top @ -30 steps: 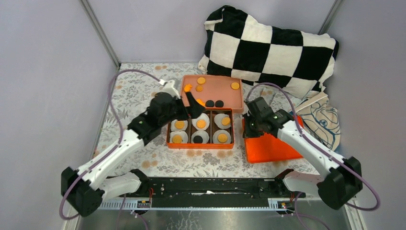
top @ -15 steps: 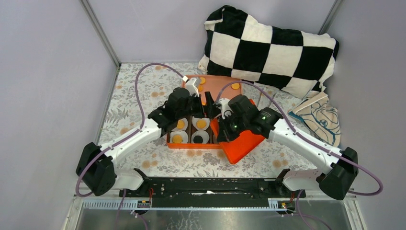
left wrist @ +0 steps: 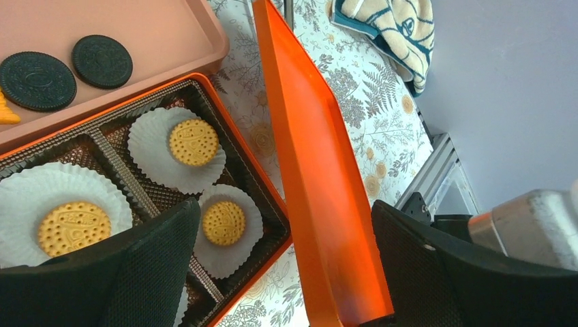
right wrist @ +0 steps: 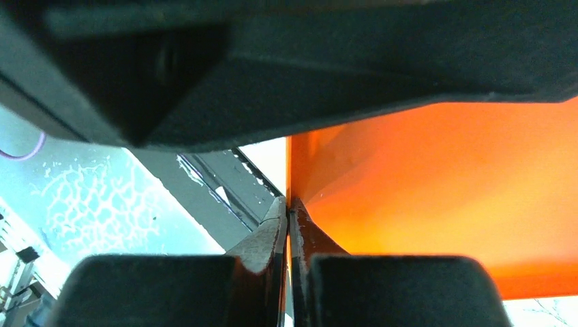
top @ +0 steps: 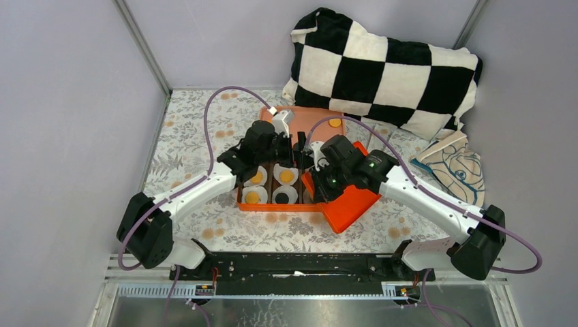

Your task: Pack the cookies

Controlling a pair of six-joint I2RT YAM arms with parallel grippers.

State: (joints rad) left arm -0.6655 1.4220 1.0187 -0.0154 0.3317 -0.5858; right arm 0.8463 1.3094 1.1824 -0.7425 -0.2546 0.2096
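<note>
Right gripper (right wrist: 287, 231) clamped tight on the thin, glossy orange lid (right wrist: 443, 184), tilted beside the box (top: 272, 206). Left gripper (left wrist: 283, 262) splayed wide. Round embossed cookies (left wrist: 194, 142) sit in pleated paper liners (left wrist: 151, 148) inside.

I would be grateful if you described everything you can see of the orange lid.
The lid is a flat, bright orange rectangle with a low raised rim, smooth and glossy like plastic. It is held tilted beside the right side of the box. The right hand is pinched shut on its rim. In the left wrist view its edge runs between the open fingers of the left hand.
</note>
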